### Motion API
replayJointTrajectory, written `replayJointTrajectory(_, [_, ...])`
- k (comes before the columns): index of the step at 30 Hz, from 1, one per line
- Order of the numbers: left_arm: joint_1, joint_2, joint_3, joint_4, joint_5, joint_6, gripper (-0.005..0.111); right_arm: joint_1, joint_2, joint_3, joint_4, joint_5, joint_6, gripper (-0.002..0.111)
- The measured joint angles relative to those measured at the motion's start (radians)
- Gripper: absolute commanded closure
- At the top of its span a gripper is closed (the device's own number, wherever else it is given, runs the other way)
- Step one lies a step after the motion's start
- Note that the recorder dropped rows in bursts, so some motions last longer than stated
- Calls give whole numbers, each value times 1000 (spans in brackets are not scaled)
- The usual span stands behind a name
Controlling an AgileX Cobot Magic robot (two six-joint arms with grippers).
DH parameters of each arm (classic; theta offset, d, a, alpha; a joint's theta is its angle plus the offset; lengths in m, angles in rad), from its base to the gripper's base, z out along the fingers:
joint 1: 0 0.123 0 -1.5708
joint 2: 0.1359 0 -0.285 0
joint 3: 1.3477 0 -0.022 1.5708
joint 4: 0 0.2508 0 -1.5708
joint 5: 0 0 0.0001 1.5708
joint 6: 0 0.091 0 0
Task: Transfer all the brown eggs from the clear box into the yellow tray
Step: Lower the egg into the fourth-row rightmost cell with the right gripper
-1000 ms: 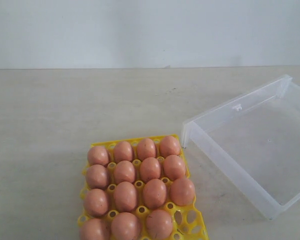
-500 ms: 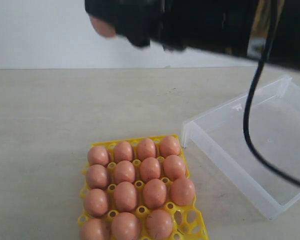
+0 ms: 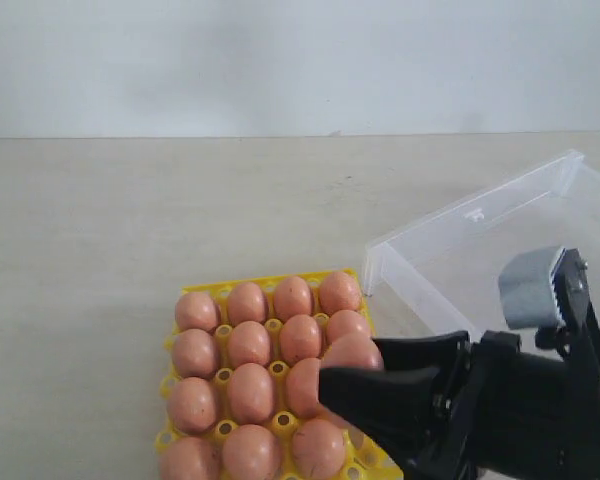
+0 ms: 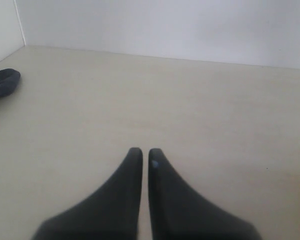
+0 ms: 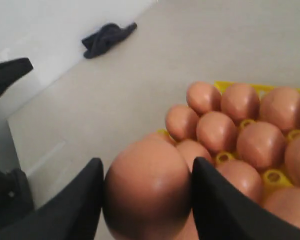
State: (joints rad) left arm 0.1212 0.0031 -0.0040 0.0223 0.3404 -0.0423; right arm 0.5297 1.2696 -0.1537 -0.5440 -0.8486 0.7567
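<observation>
In the exterior view, we see the right gripper (image 3: pixel 350 362) reaching in low from the near right, its arm nearly level, clamped on 1 held egg (image 3: pixel 348 350) just above the right side of the yellow tray (image 3: pixel 277 369), where the other brown eggs (image 3: pixel 250 343) sit in 4 rows. What shows of the clear box (image 3: pixel 400 275) holds no eggs, so we judge this a late placing step. Next, the egg must go down into a free socket, hidden here by the gripper, before the jaws part. In the left wrist view, the left gripper (image 4: pixel 145 152) hangs over the bare table (image 4: pixel 190 100), jaws almost touching, holding nothing. In the right wrist view, both fingers (image 5: pixel 210 200) press the egg's sides above the filled sockets.
</observation>
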Motion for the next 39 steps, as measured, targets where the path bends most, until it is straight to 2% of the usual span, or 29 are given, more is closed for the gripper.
replayJointTrajectory(16, [0, 0, 0, 0, 0, 0, 103, 0, 0, 23, 31, 243, -242, 109])
replayJointTrajectory(21, [0, 0, 0, 0, 0, 0, 103, 0, 0, 23, 54, 244, -304, 109])
replayJointTrajectory(29, [0, 0, 0, 0, 0, 0, 103, 0, 0, 23, 194, 239, -429, 109])
replayJointTrajectory(39, [0, 0, 0, 0, 0, 0, 103, 0, 33, 23, 214, 247, -463, 109])
